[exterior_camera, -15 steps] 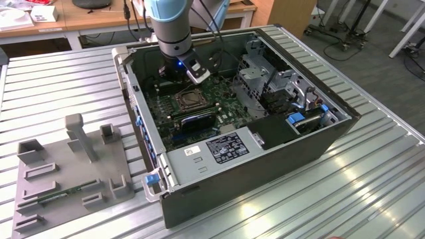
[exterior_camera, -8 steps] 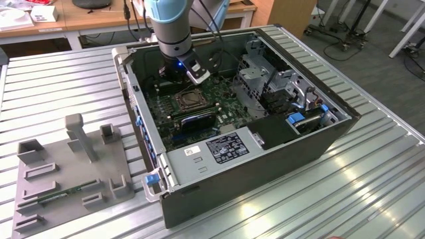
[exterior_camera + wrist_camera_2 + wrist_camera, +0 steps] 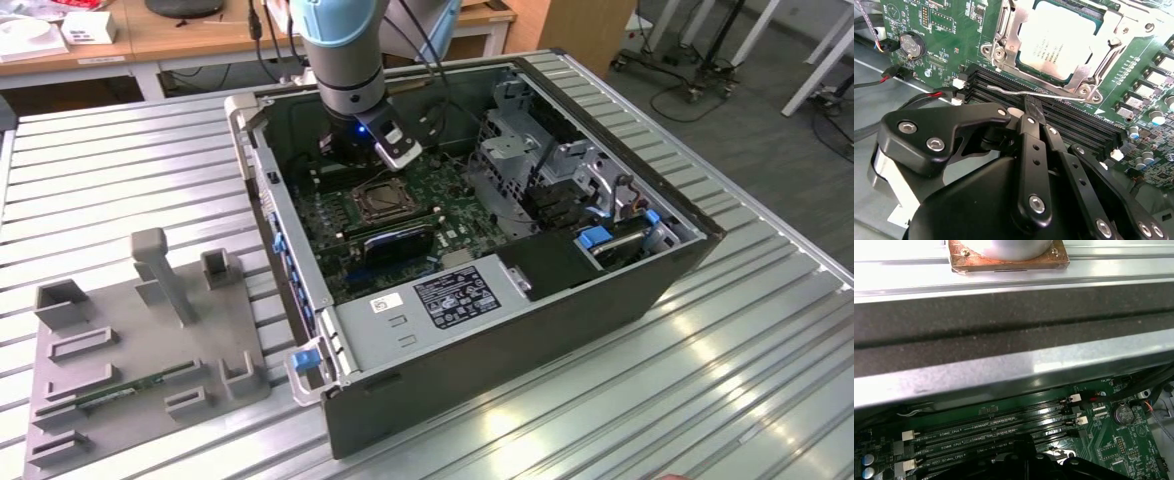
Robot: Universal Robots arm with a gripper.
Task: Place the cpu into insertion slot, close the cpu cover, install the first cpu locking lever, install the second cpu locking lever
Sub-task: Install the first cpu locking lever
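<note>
The cpu (image 3: 1056, 37) lies flat in the insertion slot (image 3: 380, 200) on the green motherboard (image 3: 949, 30). The cpu cover (image 3: 1111, 30) is down over it, its silvery frame around the chip's edges. A thin wire locking lever (image 3: 1014, 93) runs along the socket's edge beside the black memory slots (image 3: 1074, 125). My gripper (image 3: 1030, 106) is shut, its black fingertips together right at this lever, seeming to touch it. In the exterior view the gripper (image 3: 383, 150) hangs just behind the socket inside the open computer case (image 3: 561, 300).
The case's metal wall (image 3: 1004, 370) rises close beside the memory slots (image 3: 1004, 420). A coin battery (image 3: 910, 45) and red-black wires (image 3: 929, 95) lie near the gripper. Drive cages (image 3: 534, 170) stand to the exterior view's right. A grey fixture plate (image 3: 134, 340) rests outside on the slatted table.
</note>
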